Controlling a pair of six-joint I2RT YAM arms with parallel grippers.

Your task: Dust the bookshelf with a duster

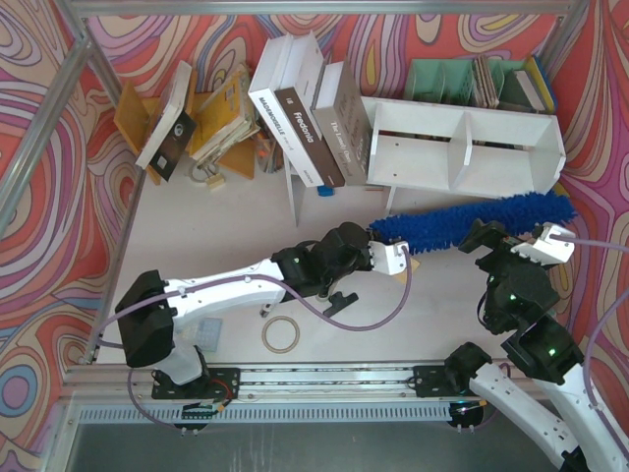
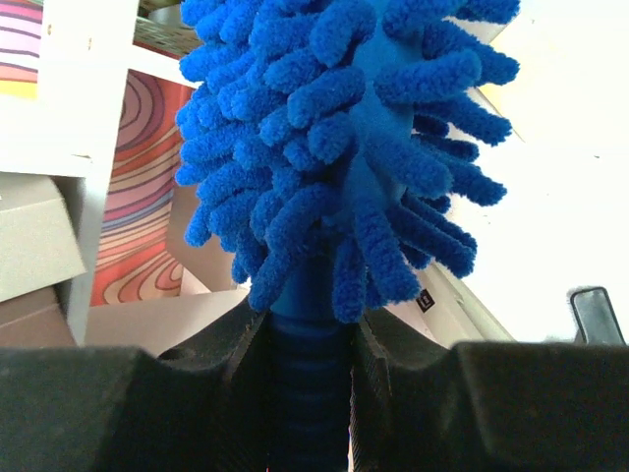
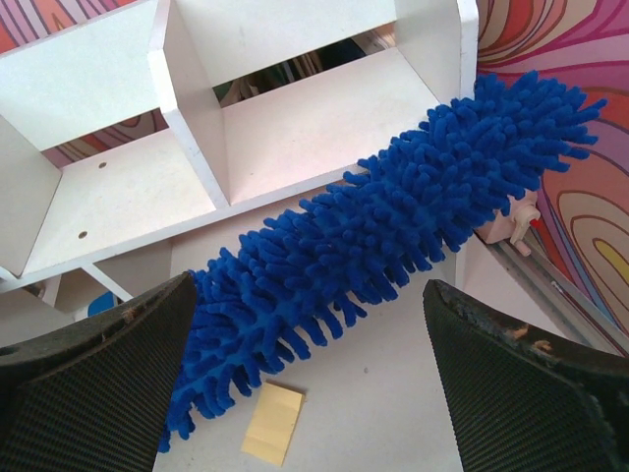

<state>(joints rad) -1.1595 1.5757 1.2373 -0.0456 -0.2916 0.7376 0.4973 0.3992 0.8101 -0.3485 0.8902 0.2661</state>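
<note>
The white bookshelf (image 1: 462, 147) lies at the back right, its divided tier facing the camera. The blue fluffy duster (image 1: 472, 221) stretches along its front edge, its tip past the shelf's right end. My left gripper (image 1: 381, 252) is shut on the duster's ribbed blue handle (image 2: 310, 383); in the left wrist view the shaggy duster head (image 2: 344, 128) rises straight out of the gripper (image 2: 310, 364). My right gripper (image 1: 511, 243) hovers open just in front of the duster, holding nothing. The right wrist view shows the duster (image 3: 393, 236) against the bookshelf (image 3: 295, 128), beyond the open gripper (image 3: 310, 383).
Leaning books (image 1: 305, 118) stand left of the shelf, more books (image 1: 197, 118) at the back left. A pale green file organiser (image 1: 462, 79) sits behind the shelf. A wooden ring (image 1: 280, 334) lies near the left arm. A yellow paper slip (image 3: 273, 423) lies under the duster.
</note>
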